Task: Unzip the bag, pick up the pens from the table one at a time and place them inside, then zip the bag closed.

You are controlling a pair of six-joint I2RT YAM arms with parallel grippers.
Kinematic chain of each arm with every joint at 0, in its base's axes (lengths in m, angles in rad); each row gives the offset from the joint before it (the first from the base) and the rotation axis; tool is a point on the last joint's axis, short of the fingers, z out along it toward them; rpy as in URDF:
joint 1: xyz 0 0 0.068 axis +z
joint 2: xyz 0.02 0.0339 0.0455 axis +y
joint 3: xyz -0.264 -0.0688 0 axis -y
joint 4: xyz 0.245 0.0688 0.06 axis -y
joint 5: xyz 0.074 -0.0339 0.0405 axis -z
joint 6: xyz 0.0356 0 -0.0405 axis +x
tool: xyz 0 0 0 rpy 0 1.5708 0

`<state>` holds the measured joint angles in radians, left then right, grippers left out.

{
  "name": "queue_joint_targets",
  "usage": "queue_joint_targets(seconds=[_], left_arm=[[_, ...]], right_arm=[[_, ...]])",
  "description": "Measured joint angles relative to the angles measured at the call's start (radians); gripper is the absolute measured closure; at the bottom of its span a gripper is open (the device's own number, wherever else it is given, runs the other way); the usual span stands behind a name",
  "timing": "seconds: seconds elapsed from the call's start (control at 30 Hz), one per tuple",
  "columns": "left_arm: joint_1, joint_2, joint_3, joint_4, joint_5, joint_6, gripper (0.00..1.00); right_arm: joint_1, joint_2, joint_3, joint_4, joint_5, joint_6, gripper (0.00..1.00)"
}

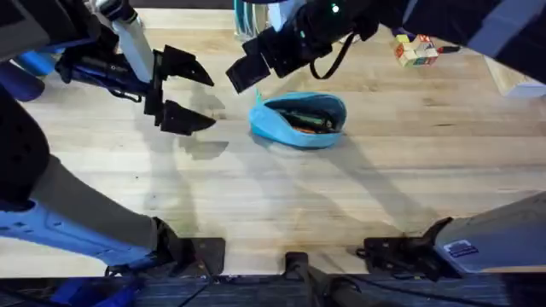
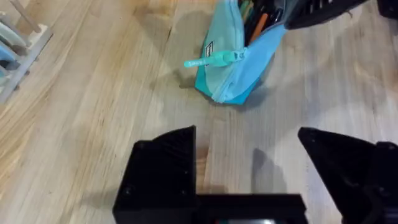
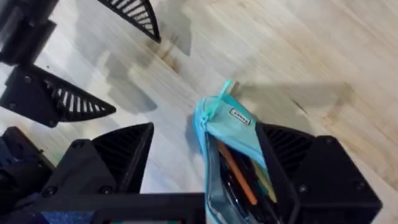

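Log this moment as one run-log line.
bag: unzipped, pens inside | left hand: open, empty, beside bag | right hand: open, raised near bag end | zip pull: free

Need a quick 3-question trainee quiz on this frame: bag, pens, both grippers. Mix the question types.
1. True or false: the bag is zipped closed.
2. Where are the pens? A) scattered on the table B) inside the bag C) held by the left gripper
3. Fill in: the left gripper's fingers are ____, holding nothing.

Key:
1. False. Its mouth gapes, with the zipper pull sticking out at one end.
2. B.
3. Open. The right gripper is also open, raised near the bag's end.
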<state>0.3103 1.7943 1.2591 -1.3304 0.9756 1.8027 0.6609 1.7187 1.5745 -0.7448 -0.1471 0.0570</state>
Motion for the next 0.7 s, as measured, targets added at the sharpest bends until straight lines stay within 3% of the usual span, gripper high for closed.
queue_joint_targets(seconds=[0.23,0.7], left_arm=[[0.0,0.0,0.0,0.0,0.0,0.0,0.007],[0.0,0.0,0.0,0.0,0.0,0.0,0.007]], right_arm=[[0.0,0.016,0.004,0.033,0.0,0.014,0.005],[0.0,0.18,0.007,0.054,-0.003,0.075,0.005]])
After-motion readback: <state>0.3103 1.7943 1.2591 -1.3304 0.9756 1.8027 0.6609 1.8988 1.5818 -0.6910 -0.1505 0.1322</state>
